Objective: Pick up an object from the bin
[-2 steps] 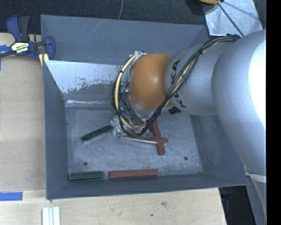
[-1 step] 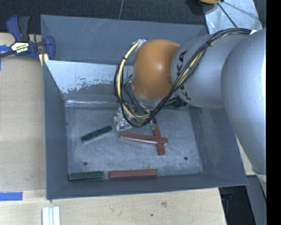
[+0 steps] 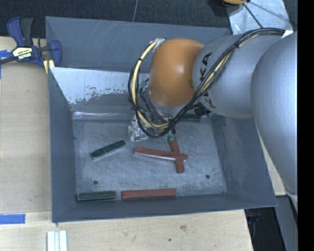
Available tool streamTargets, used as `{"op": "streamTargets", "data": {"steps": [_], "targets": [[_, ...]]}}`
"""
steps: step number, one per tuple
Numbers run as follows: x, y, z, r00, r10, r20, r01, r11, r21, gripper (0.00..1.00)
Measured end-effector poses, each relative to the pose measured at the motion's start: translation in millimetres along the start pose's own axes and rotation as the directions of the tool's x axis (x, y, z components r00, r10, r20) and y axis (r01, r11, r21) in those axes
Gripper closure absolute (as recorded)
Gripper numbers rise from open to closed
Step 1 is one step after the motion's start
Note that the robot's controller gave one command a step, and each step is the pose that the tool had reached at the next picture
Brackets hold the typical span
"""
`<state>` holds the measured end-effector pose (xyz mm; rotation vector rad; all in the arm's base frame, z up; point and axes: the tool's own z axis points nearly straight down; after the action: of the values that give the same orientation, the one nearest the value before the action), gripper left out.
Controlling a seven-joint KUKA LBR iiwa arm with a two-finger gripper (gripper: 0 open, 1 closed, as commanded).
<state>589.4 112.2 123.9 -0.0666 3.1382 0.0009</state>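
Along the near wall of the bin lie two flat bars end to end: a dark green bar at the left and a longer red-brown bar to its right. Both lie well apart from the arm.

Farther in, on the middle of the floor, a green stick lies tilted at the left. To its right a thin red-brown stick is crossed at its right end by a shorter red-brown piece.

Just beyond these, the gripper hangs low under the orange cover and its looped cables. It sits between the green stick's far end and the red-brown stick's left end. Whether it is released or clenched cannot be told, and nothing is seen held in it.

By this layout the step in hand is the approach: no object is lifted yet. The next move seems to call for settling on one of the two nearest sticks. The green one lies alone, so it looks the cleaner pick. The red-brown one may drag its crossing partner along.
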Motion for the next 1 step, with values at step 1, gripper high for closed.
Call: {"op": "streamTargets", "data": {"steps": [1], "targets": [[40.3, -77.7, -5.9, 0.969, -0.247, -0.001, 0.247, 0.969, 0.002, 0.0]]}}
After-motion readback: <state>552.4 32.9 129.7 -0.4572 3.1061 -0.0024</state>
